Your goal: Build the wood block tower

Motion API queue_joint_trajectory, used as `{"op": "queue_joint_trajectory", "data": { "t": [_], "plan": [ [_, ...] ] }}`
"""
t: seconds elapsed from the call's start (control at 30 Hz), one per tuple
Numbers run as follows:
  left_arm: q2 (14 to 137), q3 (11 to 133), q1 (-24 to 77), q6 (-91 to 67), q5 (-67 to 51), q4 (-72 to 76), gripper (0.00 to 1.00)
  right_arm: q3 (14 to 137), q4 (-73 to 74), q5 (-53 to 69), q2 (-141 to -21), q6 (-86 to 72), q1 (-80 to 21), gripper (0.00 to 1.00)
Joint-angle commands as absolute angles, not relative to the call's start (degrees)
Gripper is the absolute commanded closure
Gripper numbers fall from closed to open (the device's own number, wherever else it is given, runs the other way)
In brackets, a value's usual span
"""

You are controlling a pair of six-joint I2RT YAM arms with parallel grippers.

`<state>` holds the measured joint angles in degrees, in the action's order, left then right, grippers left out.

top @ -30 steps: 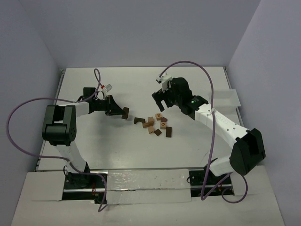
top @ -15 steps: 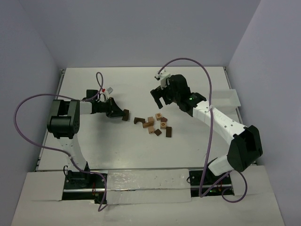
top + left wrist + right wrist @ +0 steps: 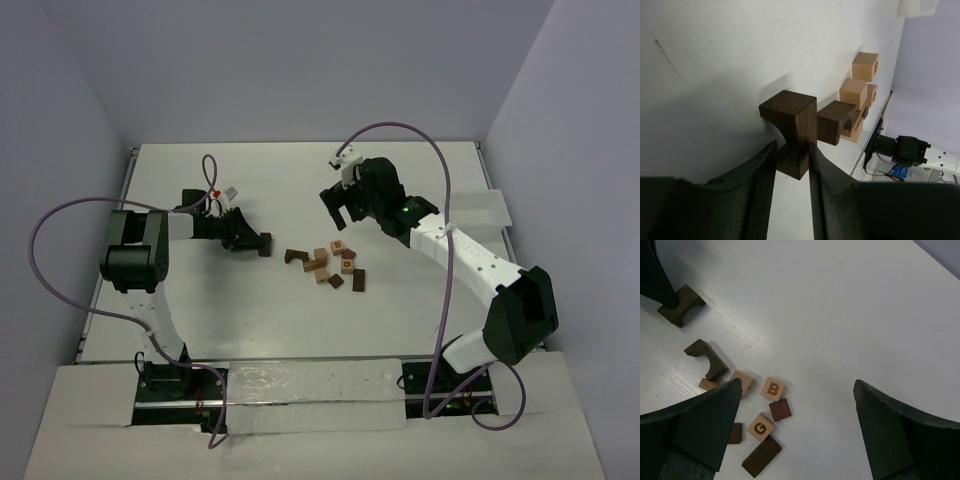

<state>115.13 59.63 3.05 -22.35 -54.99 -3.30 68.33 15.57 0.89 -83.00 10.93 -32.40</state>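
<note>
My left gripper (image 3: pixel 256 241) is opening around a dark brown arch block (image 3: pixel 265 243), low at the table left of the other blocks. In the left wrist view the block (image 3: pixel 790 125) sits between my fingertips (image 3: pixel 816 165) and touches the table. Several small tan, reddish and dark blocks (image 3: pixel 328 265) lie in a loose cluster at mid-table. A second dark arch (image 3: pixel 835 121) lies just beyond the first one. My right gripper (image 3: pixel 340 208) hangs open and empty above the cluster's far side. The right wrist view shows lettered tan cubes B (image 3: pixel 772 388) and G (image 3: pixel 760 427).
A white rectangular tray (image 3: pixel 490 210) lies at the table's right edge. A dark plank (image 3: pixel 761 456) and a reddish square (image 3: pixel 780 410) lie next to the lettered cubes. Purple cables loop over both arms.
My left gripper has lowered the dark arch block to the table and shifted it slightly left. My right gripper has moved a little up and away from the cluster, still open.
</note>
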Motion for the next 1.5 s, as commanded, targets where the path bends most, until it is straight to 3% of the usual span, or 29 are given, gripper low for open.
{"op": "queue_joint_trajectory", "data": {
  "t": [0.0,0.2,0.23,0.3,0.5,0.63,0.9,0.97,1.47],
  "plan": [
    [115.3,60.2,1.8,-19.3,-48.1,-6.7,0.58,71.5,15.6,0.1,-82.5,12.4,-33.3,0.0],
    [111.9,59.5,1.0,-16.3,-45.9,-9.8,0.51,70.4,15.3,-3.7,-82.3,18.1,-37.0,0.02],
    [109.8,59.1,0.7,-14.8,-45.9,-10.8,0.39,69.9,15.0,-6.0,-82.7,21.1,-39.3,0.04],
    [107.2,59.3,0.7,-12.4,-46.5,-14.0,0.35,69.4,15.0,-9.0,-85.0,24.9,-42.2,0.09],
    [98.7,64.7,0.1,-1.5,-48.2,-24.3,0.34,73.7,21.6,-6.3,-95.5,31.6,-46.7,0.36],
    [91.3,65.4,-2.0,4.0,-50.2,-29.2,0.34,83.4,29.6,1.2,-104.2,30.2,-46.7,0.43],
    [76.9,58.2,-4.0,8.0,-51.5,-31.6,0.29,92.2,32.7,8.7,-115.0,28.9,-46.6,0.42],
    [74.8,57.3,-4.0,8.5,-51.9,-32.3,0.1,93.3,33.1,8.9,-116.8,29.4,-46.7,0.41],
    [68.7,55.9,-4.3,8.6,-54.0,-33.3,0.08,93.1,33.6,7.8,-121.3,36.6,-46.7,0.48]
  ]
}}
